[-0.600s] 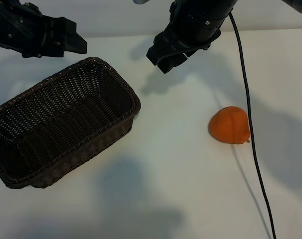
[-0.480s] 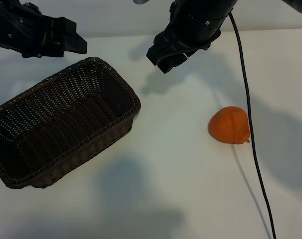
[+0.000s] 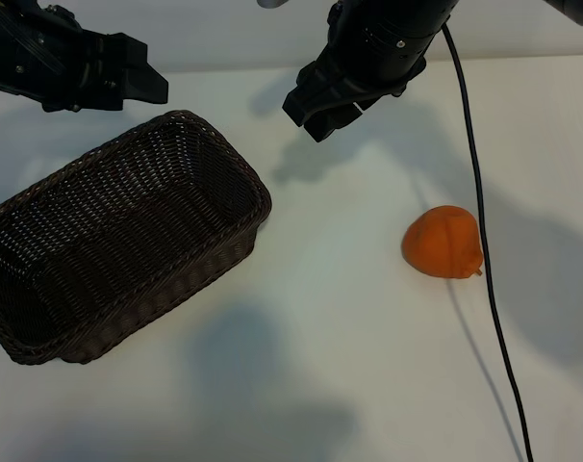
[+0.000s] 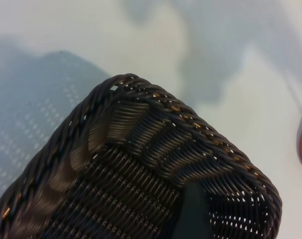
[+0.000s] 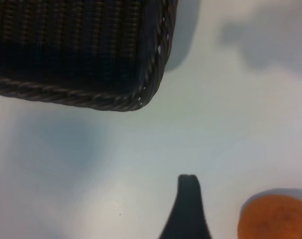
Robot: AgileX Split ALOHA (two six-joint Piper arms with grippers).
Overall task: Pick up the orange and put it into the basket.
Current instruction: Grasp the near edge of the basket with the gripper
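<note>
Right gripper hangs open and empty above the table, as I read it, well apart from the orange. Left gripper, also open, hovers by the basket. Only my right wrist camera shows one fingertip near the fruit.

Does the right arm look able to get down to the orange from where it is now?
Probably yes: the right gripper hangs open above bare table, and the orange lies uncovered, away from the basket.

1 orange, 1 wicker basket, 2 robot arms w/ 1 claw ea., 1 black cable, 1 white worktop.
</note>
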